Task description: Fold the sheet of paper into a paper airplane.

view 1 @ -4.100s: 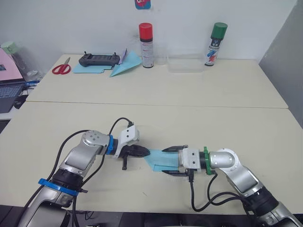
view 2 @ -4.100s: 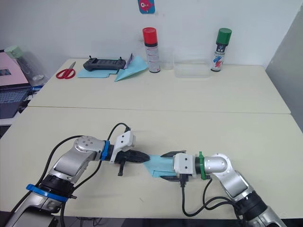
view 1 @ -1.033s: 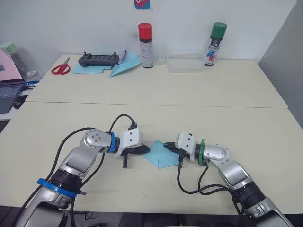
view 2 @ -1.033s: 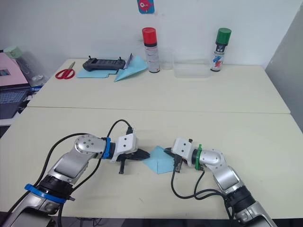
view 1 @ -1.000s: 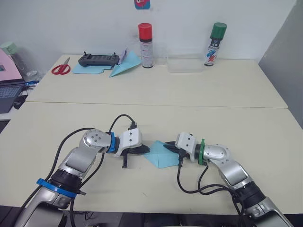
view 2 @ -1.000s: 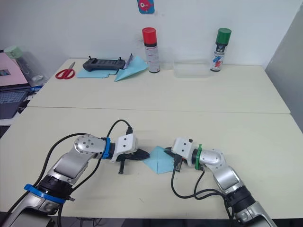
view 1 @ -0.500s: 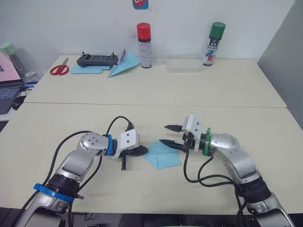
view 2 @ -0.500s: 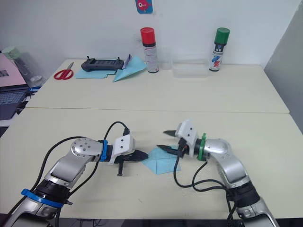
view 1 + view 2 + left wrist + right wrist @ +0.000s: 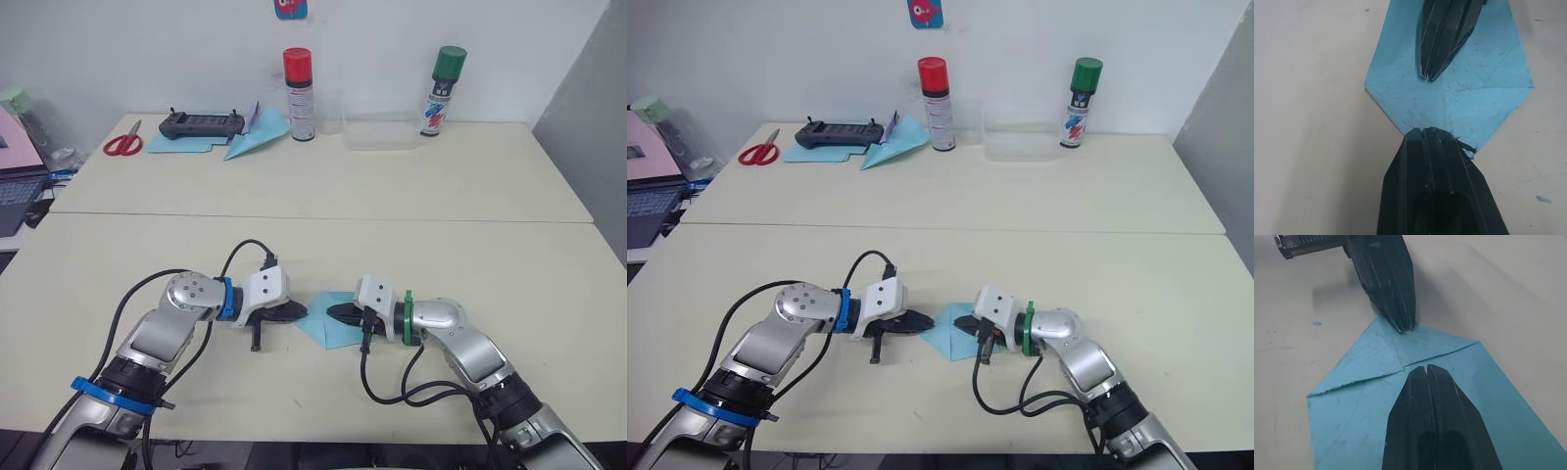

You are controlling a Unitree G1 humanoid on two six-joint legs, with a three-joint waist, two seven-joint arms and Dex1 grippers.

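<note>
**Blue paper pinned at two points**

Light-blue paper (image 9: 333, 321) lies flat on the near counter (image 9: 294, 255), its corners folded in to a point facing my left gripper (image 9: 302, 313). My left fingers (image 9: 1437, 161) are closed together, tips pressing on that point. My right gripper (image 9: 331, 311) — fingers (image 9: 1427, 396) closed too — presses down mid-sheet, just past where the folded flaps meet. The two tips sit near each other, apart.

Both grippers, left gripper (image 9: 300, 314) and right gripper (image 9: 333, 311), touch the sheet of paper (image 9: 334, 329).
</note>
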